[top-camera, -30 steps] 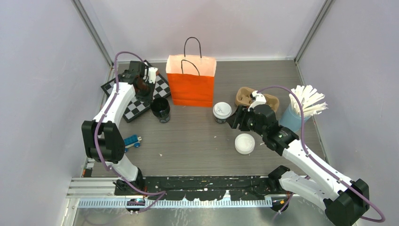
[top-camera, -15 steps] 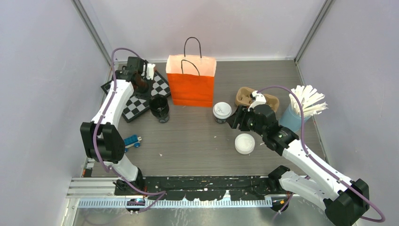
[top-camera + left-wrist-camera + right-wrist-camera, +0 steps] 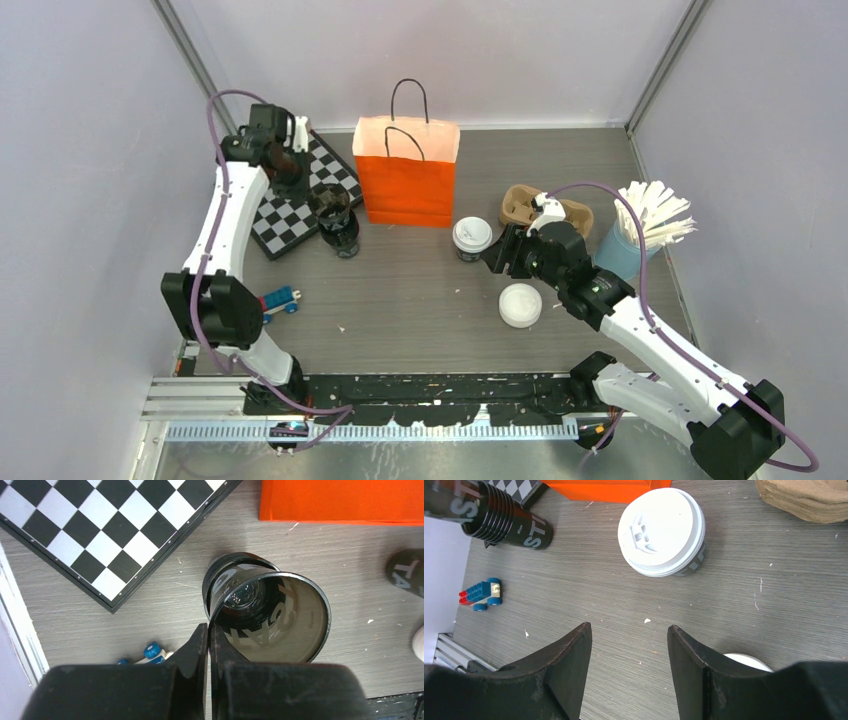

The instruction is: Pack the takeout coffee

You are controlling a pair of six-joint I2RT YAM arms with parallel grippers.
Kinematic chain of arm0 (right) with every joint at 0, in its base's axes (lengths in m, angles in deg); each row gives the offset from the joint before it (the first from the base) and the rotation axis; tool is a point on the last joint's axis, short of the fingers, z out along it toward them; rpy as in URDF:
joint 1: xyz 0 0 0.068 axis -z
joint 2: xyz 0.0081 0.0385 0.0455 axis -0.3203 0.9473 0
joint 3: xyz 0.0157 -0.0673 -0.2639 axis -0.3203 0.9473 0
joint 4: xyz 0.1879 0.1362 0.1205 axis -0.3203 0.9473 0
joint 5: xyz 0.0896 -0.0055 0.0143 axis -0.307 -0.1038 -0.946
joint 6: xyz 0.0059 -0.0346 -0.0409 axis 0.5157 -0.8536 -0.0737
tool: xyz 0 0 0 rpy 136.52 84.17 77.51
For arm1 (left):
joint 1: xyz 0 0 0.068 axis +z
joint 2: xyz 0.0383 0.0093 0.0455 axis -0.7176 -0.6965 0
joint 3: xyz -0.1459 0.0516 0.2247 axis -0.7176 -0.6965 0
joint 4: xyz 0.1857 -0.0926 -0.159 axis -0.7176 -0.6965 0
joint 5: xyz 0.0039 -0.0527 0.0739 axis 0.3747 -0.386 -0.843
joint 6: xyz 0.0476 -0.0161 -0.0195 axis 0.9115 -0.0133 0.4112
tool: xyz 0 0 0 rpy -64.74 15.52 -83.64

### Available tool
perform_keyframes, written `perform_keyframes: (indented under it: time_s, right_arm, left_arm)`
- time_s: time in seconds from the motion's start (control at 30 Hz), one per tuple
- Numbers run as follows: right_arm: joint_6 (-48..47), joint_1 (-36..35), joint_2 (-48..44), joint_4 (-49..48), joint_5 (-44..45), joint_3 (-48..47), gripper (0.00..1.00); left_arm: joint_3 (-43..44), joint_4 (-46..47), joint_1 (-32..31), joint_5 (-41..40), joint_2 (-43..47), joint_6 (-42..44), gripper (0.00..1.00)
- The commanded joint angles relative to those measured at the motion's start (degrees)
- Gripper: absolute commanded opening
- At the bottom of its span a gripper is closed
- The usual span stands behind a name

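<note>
1. Left end effector: the fingers are clamped together on the rim wall of a black cup, with the wall pinched between them.
2. A second black rim is seen just behind the held cup. Whether the two are nested cannot be told.
3. The black cup is located just off the near left corner of the orange bag.
4. Right end effector: the fingers are held apart and nothing is gripped. Only bare tabletop is seen in the gap.
5. Takeout coffee: it is stood upright on the tabletop with the white sip lid fitted. It is ahead of the parted fingers and not touched by them.
6. Relative to the orange bag, the takeout coffee is placed just off the near right corner, with a small gap between the two.
7. A white disc is laid flat to the right of the bag and nearer the arm bases.
8. A brown carrier is set to the right of the bag. A blue cup filled with white sticks is further right.
9. A chessboard is laid just left of the bag. A toy car is left of the bag and well toward the arm bases.
</note>
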State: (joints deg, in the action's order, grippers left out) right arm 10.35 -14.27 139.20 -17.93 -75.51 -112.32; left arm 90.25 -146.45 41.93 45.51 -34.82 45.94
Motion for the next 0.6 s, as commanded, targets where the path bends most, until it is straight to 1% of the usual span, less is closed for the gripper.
perform_keyframes:
  time_s: [0.0,0.1,0.13,0.2,0.3,0.47,0.57]
  right_arm:
    - [-1.0,-0.2,0.11,-0.99,-0.53,-0.9,0.62]
    - [-0.96,-0.24,0.27,-1.24,-0.43,-0.72,0.62]
    - [-0.75,-0.24,0.43,-1.15,-0.2,-0.77,0.62]
    - [0.85,-0.22,0.57,-0.24,0.53,-1.35,0.62]
    - [5.45,-0.26,-0.27,3.33,1.18,-2.64,0.6]
    - [9.5,-0.22,-3.82,16.79,7.56,-6.07,0.59]
    - [12.32,-0.27,-6.43,24.06,11.99,-7.28,0.59]
  left_arm:
    - [5.79,-3.65,0.1,-0.57,6.88,-3.79,0.0]
    - [7.87,-5.13,0.14,0.94,9.93,-4.84,0.0]
    - [7.85,-5.54,0.13,2.74,11.12,-5.17,0.0]
    - [6.13,-5.31,0.0,7.09,13.73,-6.02,0.0]
    - [0.72,-2.91,-0.7,14.17,18.3,-7.48,0.0]
    - [-10.54,-1.01,-8.38,14.89,24.37,-9.14,0.0]
    - [-17.64,1.25,-15.41,12.26,27.36,-11.47,0.0]
